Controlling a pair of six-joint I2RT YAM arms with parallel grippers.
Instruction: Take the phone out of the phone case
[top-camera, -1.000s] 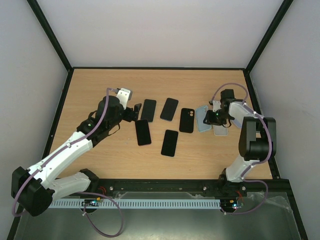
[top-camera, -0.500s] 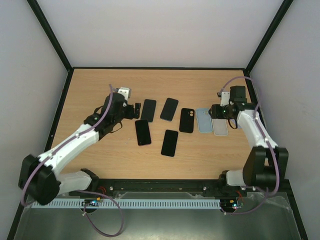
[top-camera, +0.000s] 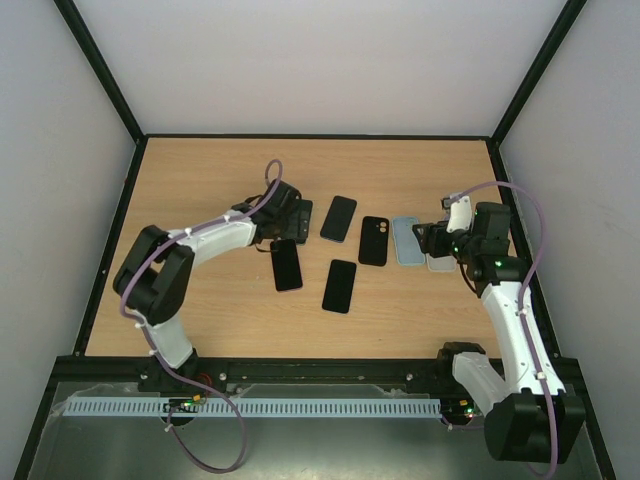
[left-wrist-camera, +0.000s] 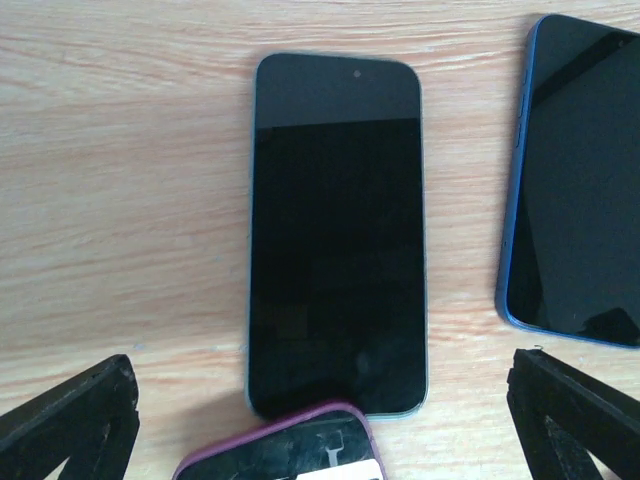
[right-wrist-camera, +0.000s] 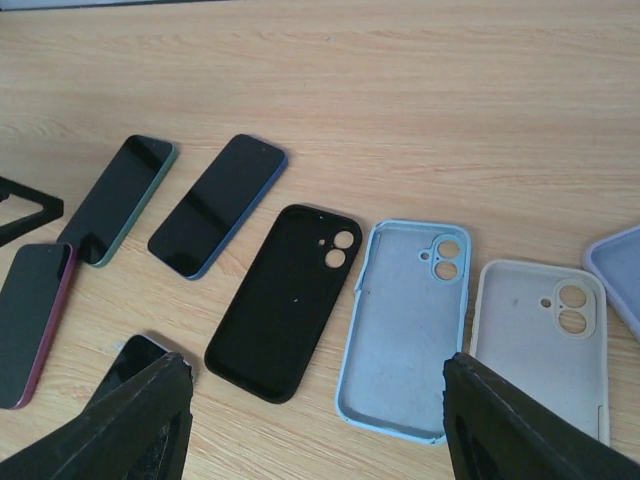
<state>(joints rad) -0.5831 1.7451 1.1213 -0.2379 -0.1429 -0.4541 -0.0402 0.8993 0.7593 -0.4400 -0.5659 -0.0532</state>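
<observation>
While your left gripper (left-wrist-camera: 320, 385) hangs spread wide over one dark phone (left-wrist-camera: 337, 235) at desk (top-camera: 200, 310) centre, your right gripper (right-wrist-camera: 318, 375) hangs spread too. Toward the right edge: black case (right-wrist-camera: 285, 300), blue case (right-wrist-camera: 405, 320), beige case (right-wrist-camera: 540, 350).

Soft, even light from overhead fills all three views, leaving the wooden bench (top-camera: 200, 300) bright and warm with only faint, short shadows. In the left wrist view the phone screen (left-wrist-camera: 337, 230) is sharp, with a dull grey sheen across its top end. The black pincer fingers (left-wrist-camera: 70, 420) at the lower corners look soft-edged. The right wrist view is crisp mid-frame, with its own dark fingers (right-wrist-camera: 130, 430) slightly blurred along the bottom edge.
</observation>
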